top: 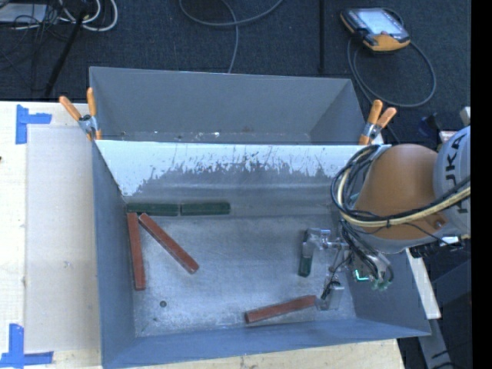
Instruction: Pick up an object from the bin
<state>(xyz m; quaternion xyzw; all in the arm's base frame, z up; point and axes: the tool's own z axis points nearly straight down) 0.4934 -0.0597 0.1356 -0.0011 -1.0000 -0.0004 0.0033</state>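
Fingers of the gripper [317, 284] stand spread with a dark green piece between them, at the upper finger, low over the right part of the bin [231, 129] floor. The lower finger sits at the right end of the front brown bar [280, 310] - touching it or just beside it, I cannot tell which. That spread looks like readiness to straddle something narrow, and the dark green piece by the upper finger is the nearest candidate.

The other pieces keep to the edges. 2 dark green bars [178, 208] lie end to end along the foot of the back wall. The upright brown bar [137, 252] and the slanted brown bar [169, 243] meet at their top ends near the left wall.

Room is uneven. The middle of the floor is bare and free for travel. The front brown bar lies near the front wall, and the sloping right wall rises just beside the gripper - so a finger on the wall side probably has little clearance. The orange cover [400, 191] and cables [346, 198] hang over the right rim.
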